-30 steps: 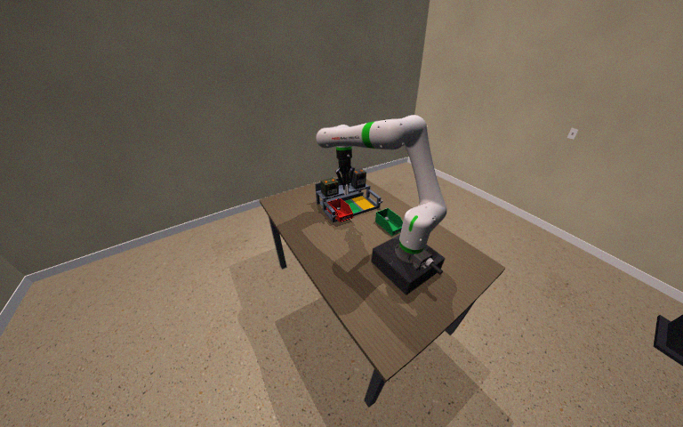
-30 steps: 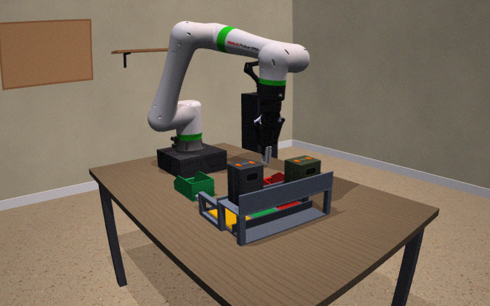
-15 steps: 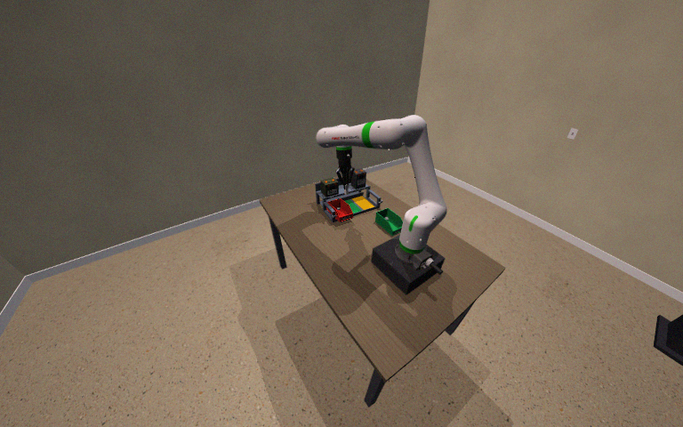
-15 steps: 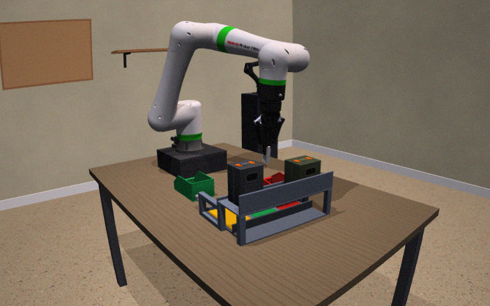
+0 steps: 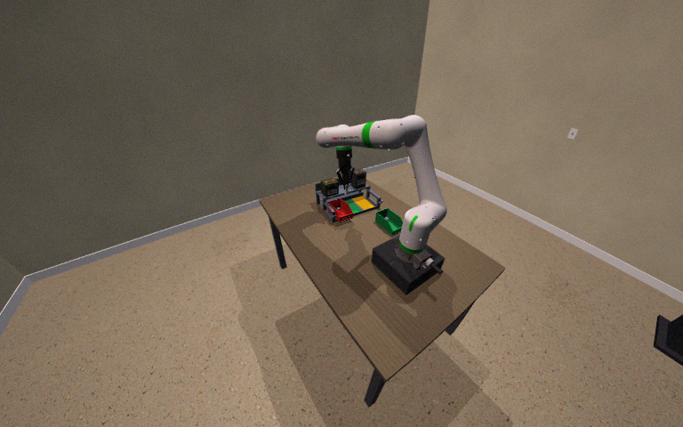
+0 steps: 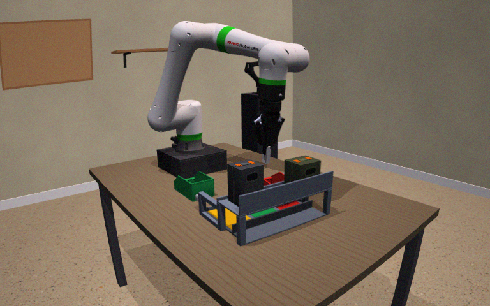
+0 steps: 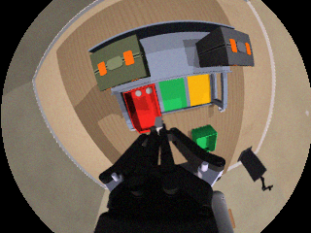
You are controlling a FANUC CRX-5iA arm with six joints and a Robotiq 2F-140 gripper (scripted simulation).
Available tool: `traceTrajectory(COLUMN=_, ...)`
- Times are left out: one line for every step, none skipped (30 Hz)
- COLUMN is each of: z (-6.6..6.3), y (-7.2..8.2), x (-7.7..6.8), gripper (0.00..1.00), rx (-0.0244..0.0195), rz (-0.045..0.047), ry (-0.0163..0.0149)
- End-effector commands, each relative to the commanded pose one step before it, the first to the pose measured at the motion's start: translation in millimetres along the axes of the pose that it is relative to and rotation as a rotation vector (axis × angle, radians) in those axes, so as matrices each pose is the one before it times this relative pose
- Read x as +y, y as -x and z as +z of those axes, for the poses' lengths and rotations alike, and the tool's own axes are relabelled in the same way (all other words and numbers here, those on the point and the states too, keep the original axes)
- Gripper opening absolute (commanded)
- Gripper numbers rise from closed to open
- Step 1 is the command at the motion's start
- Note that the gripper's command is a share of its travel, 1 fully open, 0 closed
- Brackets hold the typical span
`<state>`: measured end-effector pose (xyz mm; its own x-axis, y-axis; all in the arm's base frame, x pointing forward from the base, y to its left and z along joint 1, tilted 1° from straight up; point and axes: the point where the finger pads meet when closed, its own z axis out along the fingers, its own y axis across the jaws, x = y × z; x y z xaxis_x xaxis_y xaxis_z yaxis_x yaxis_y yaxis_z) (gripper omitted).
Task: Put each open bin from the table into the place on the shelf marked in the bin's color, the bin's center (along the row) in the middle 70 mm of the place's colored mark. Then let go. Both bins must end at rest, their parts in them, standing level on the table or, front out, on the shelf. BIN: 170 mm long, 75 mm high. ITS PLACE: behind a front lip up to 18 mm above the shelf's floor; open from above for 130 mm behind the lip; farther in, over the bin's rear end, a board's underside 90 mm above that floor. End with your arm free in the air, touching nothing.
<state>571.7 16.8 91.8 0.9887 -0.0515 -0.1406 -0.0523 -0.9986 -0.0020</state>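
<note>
The red bin stands in the red-marked place at the left end of the grey shelf; it also shows in the wrist view and, partly hidden, behind the shelf's board. The green bin stands on the table beside the shelf, apart from it, and shows in the other views too. The green mark on the shelf is bare. My gripper is shut on nothing, pointing down, well above the red bin's front.
A yellow mark lies beside the green one. A black box and an olive box stand on the shelf's upper board. The robot's dark base stands on the table near the green bin.
</note>
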Motion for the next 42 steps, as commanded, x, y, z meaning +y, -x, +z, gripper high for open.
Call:
traceTrajectory(z=-0.24, y=-0.13, x=-0.01, gripper=0.0, rx=0.00048, rz=0.00001, ry=0.00001)
traceTrajectory(z=0.0, y=0.0, x=0.0, gripper=0.0, rx=0.0, rz=0.0, ry=0.0)
traceTrajectory(z=0.0, y=0.0, x=0.0, gripper=0.0, rx=0.0, rz=0.0, ry=0.0)
traceTrajectory(z=0.0, y=0.0, x=0.0, gripper=0.0, rx=0.0, rz=0.0, ry=0.0)
traceTrajectory(z=0.0, y=0.0, x=0.0, gripper=0.0, rx=0.0, rz=0.0, ry=0.0)
traceTrajectory(z=0.0, y=0.0, x=0.0, gripper=0.0, rx=0.0, rz=0.0, ry=0.0)
traceTrajectory(z=0.0, y=0.0, x=0.0, gripper=0.0, rx=0.0, rz=0.0, ry=0.0)
traceTrajectory(z=0.0, y=0.0, x=0.0, gripper=0.0, rx=0.0, rz=0.0, ry=0.0)
traceTrajectory(z=0.0, y=0.0, x=0.0, gripper=0.0, rx=0.0, rz=0.0, ry=0.0)
traceTrajectory(z=0.0, y=0.0, x=0.0, gripper=0.0, rx=0.0, rz=0.0, ry=0.0)
traceTrajectory(z=0.0, y=0.0, x=0.0, gripper=0.0, rx=0.0, rz=0.0, ry=0.0)
traceTrajectory(z=0.0, y=0.0, x=0.0, gripper=0.0, rx=0.0, rz=0.0, ry=0.0)
traceTrajectory(z=0.0, y=0.0, x=0.0, gripper=0.0, rx=0.0, rz=0.0, ry=0.0)
traceTrajectory(z=0.0, y=0.0, x=0.0, gripper=0.0, rx=0.0, rz=0.0, ry=0.0)
traceTrajectory(z=0.0, y=0.0, x=0.0, gripper=0.0, rx=0.0, rz=0.0, ry=0.0)
traceTrajectory(z=0.0, y=0.03, x=-0.02, gripper=0.0, rx=0.00004, rz=0.00046, ry=0.00001)
traceTrajectory(z=0.03, y=0.21, x=-0.15, gripper=0.0, rx=0.00026, rz=0.00304, ry=0.00005)
traceTrajectory(z=0.07, y=0.55, x=-0.37, gripper=0.0, rx=0.00065, rz=0.00775, ry=0.00013)
traceTrajectory(z=0.13, y=1.0, x=-0.66, gripper=0.0, rx=0.00119, rz=0.0141, ry=0.00023)
traceTrajectory(z=0.2, y=1.56, x=-0.98, gripper=0.0, rx=0.00184, rz=0.02166, ry=0.00031)
traceTrajectory(z=0.29, y=2.2, x=-1.3, gripper=0.0, rx=0.00256, rz=0.03001, ry=0.00034)
traceTrajectory(z=0.4, y=2.9, x=-1.56, gripper=0.0, rx=0.00332, rz=0.03878, ry=0.0003)
traceTrajectory(z=0.52, y=3.66, x=-1.73, gripper=0.0, rx=0.00408, rz=0.04763, ry=0.00014)
traceTrajectory(z=0.51, y=3.54, x=-1.41, gripper=0.0, rx=0.00383, rz=0.04473, ry=-0.00009)
traceTrajectory(z=0.22, y=1.54, x=-0.52, gripper=0.0, rx=0.00163, rz=0.01911, ry=-0.0001)
traceTrajectory(z=0.28, y=1.88, x=-0.58, gripper=0.0, rx=0.00197, rz=0.0231, ry=-0.00018)
traceTrajectory(z=0.32, y=2.11, x=-0.58, gripper=0.0, rx=0.00219, rz=0.02574, ry=-0.00026)
traceTrajectory(z=0.34, y=2.21, x=-0.53, gripper=0.0, rx=0.00225, rz=0.02666, ry=-0.00035)
traceTrajectory(z=0.35, y=2.24, x=-0.45, gripper=0.0, rx=0.00225, rz=0.02678, ry=-0.00043)
traceTrajectory(z=0.0, y=0.0, x=0.0, gripper=0.0, rx=0.0, rz=0.0, ry=0.0)
traceTrajectory(z=0.0, y=0.0, x=0.0, gripper=0.0, rx=0.0, rz=0.0, ry=0.0)
traceTrajectory(z=1.05, y=6.38, x=-1.02, gripper=0.0, rx=0.00627, rz=0.07585, ry=-0.00162)
traceTrajectory(z=0.37, y=2.23, x=-0.15, gripper=0.0, rx=0.00213, rz=0.02622, ry=-0.0007)
traceTrajectory(z=0.32, y=1.89, x=-0.06, gripper=0.0, rx=0.00178, rz=0.02221, ry=-0.00065)
traceTrajectory(z=0.36, y=2.08, x=-0.01, gripper=0.0, rx=0.00194, rz=0.02443, ry=-0.00077)
traceTrajectory(z=0.39, y=2.21, x=0.06, gripper=0.0, rx=0.00203, rz=0.02595, ry=-0.00088)
traceTrajectory(z=0.41, y=2.26, x=0.14, gripper=0.0, rx=0.00204, rz=0.02647, ry=-0.00097)
traceTrajectory(z=0.42, y=2.26, x=0.22, gripper=0.0, rx=0.00201, rz=0.02659, ry=-0.00104)
traceTrajectory(z=0.43, y=2.25, x=0.3, gripper=0.0, rx=0.00197, rz=0.02655, ry=-0.0011)
traceTrajectory(z=0.44, y=2.23, x=0.37, gripper=0.0, rx=0.00193, rz=0.02653, ry=-0.00117)
traceTrajectory(z=0.45, y=2.22, x=0.45, gripper=0.0, rx=0.00189, rz=0.02651, ry=-0.00123)
traceTrajectory(z=0.46, y=2.2, x=0.53, gripper=0.0, rx=0.00184, rz=0.02651, ry=-0.00129)
